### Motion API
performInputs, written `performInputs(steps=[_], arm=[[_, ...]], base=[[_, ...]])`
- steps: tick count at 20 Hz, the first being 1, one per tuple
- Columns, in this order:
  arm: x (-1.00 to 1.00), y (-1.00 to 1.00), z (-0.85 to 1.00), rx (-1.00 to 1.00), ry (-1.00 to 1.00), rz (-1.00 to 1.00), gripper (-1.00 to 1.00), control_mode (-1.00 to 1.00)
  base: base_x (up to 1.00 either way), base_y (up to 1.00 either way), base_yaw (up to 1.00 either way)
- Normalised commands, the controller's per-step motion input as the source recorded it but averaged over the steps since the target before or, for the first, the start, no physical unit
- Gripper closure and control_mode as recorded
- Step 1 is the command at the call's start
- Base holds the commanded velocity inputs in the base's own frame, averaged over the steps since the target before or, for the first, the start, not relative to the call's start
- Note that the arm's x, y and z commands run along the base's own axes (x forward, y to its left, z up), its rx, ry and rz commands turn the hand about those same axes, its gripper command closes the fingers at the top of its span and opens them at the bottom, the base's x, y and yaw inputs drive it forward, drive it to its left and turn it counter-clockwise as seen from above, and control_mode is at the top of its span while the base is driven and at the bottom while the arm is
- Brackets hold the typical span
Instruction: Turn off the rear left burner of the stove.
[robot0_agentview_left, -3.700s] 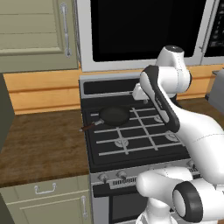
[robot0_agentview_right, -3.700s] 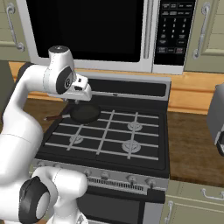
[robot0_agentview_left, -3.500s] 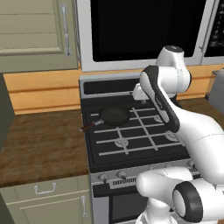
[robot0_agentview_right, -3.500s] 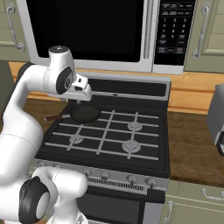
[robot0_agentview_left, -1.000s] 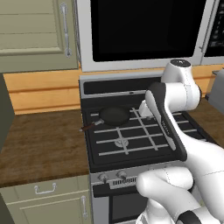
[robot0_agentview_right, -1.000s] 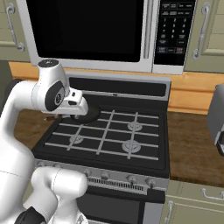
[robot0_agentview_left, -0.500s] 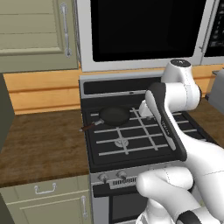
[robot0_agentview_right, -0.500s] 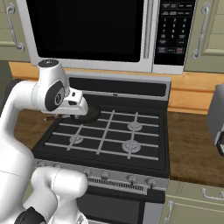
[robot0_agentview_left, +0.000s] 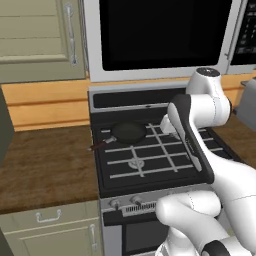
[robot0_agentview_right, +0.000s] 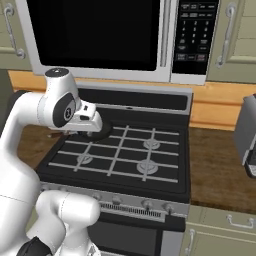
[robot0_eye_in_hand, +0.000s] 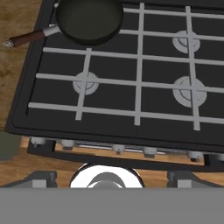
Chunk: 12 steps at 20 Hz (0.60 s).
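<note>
The stove (robot0_agentview_left: 150, 172) (robot0_agentview_right: 165, 172) is a black gas range with grid grates. A dark frying pan (robot0_eye_in_hand: 89, 17) (robot0_agentview_left: 129, 131) sits on the back-left corner and hides the rear left burner beneath it. The other three silver-capped burners are bare. A row of small round knobs (robot0_eye_in_hand: 118, 148) (robot0_agentview_right: 146, 204) runs along the steel front. My gripper (robot0_eye_in_hand: 113, 178) hovers above the stove's front edge, looking down; its fingers (robot0_eye_in_hand: 41, 177) stand wide apart, open and empty. In the right base view the hand (robot0_agentview_right: 89, 120) hangs above the stove's left half, near the pan.
The pan's brown handle (robot0_eye_in_hand: 26, 38) sticks out left over the wooden counter (robot0_agentview_left: 45, 160). A large black-doored microwave (robot0_agentview_left: 165, 35) hangs above the stove. A steel appliance (robot0_agentview_right: 248, 135) stands on the counter to the right. Cabinet drawers (robot0_agentview_left: 47, 217) sit below the counter.
Since the earliest frames the arm has swung and the hand has dropped lower and come toward the stove's front. Over the last second my base has begun to move right.
</note>
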Motion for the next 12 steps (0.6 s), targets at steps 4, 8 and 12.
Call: performInputs(steps=[4, 8, 12], arm=[[0.0, 0.0, 0.0, 0.0, 0.0, 0.0, -1.0, 1.0], [0.0, 0.0, 0.0, 0.0, 0.0, 0.0, -1.0, 1.0], [0.0, 0.0, 0.0, 0.0, 0.0, 0.0, -1.0, 1.0]], base=[[0.0, -0.35, 0.0], [0.0, -0.39, 0.0], [0.0, -0.39, 0.0]])
